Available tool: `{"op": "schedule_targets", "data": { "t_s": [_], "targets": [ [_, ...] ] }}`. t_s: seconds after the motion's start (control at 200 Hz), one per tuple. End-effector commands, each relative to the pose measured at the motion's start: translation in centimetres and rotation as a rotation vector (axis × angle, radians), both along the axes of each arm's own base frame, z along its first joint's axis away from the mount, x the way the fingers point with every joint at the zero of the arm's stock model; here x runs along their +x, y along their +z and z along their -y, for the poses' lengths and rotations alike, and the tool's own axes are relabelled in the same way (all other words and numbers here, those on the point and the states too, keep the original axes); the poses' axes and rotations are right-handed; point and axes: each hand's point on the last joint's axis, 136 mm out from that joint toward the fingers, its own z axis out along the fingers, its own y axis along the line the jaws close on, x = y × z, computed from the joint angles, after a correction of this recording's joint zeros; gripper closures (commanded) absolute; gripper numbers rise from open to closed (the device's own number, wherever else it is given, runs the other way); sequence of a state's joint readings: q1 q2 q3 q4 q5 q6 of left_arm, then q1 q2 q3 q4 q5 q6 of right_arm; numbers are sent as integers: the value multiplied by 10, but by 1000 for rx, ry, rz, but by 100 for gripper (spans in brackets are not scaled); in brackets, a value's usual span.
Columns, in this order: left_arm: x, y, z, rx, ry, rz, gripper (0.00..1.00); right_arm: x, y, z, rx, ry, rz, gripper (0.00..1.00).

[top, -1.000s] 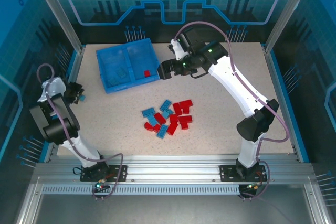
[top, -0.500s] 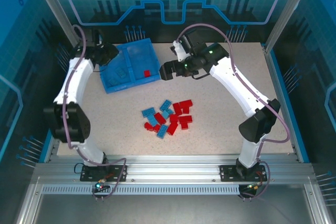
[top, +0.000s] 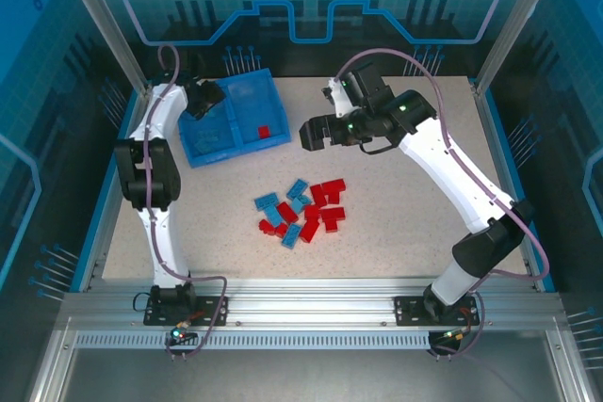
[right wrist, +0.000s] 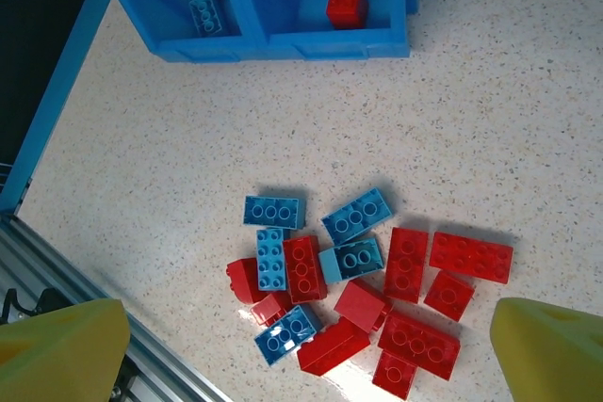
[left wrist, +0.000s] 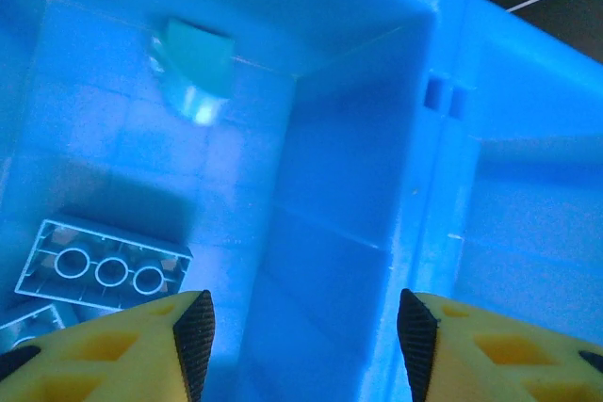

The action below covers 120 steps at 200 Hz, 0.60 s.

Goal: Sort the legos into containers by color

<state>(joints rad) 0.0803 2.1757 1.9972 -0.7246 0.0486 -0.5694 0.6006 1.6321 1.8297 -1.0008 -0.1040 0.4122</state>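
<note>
You are sitting early in this sort. The tray (right wrist: 273, 47) is standing at the far left of the table (top: 396, 223), and very little is lying in it. One red brick (right wrist: 346, 5) is in its right compartment and a few blue bricks (right wrist: 209, 8) are in its left one, so the colours are being kept apart as the task asks.

The bulk of the job is waiting in the pile (right wrist: 358, 289) at mid-table, well apart from the tray. You are looking at roughly ten red pieces and five blue ones, jumbled and touching. Most are lying upside down and a few are tipped on edge. They are showing as small, glossy, hard-edged blocks in short and longer shapes.

Your left gripper (top: 204, 98) is hanging over the tray's left compartment, jaws partly open, with nothing between the black pads (left wrist: 195, 331). Its wrist camera is showing an upturned brick (left wrist: 104, 265) below and a blurred pale brick (left wrist: 193, 72) by the far wall. I cannot tell whether that one is resting or falling.

Your right gripper (top: 314, 133) is hovering just right of the tray, over bare table. Its yellow fingers (right wrist: 66, 345) are standing wide apart and carrying nothing.
</note>
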Motion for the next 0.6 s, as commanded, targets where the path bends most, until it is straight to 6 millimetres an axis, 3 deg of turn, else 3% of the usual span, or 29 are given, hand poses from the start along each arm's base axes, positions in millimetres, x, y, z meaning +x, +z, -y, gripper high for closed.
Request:
{"op": "schedule_targets", "data": {
  "t_s": [0.0,0.085,0.165,0.345,0.47,0.595],
  "targets": [
    [-5,39,-1,10,-2,50,43,4,2,9,3,-37,16,0],
    [-14,71,7,15,-30,105,44,6,-4,11,-10,-42,15,0],
    [-32,116,20,19,-65,196,43,9,-19,13,-33,-45,-6,0],
    [-98,204,89,7,-299,433,38,15,-79,19,-129,-87,-138,0],
    [-163,228,158,110,-625,575,24,18,-130,33,-233,-124,-221,0],
    [-231,220,210,218,-960,652,5,15,-176,44,-281,-120,-293,0]
  ]
}}
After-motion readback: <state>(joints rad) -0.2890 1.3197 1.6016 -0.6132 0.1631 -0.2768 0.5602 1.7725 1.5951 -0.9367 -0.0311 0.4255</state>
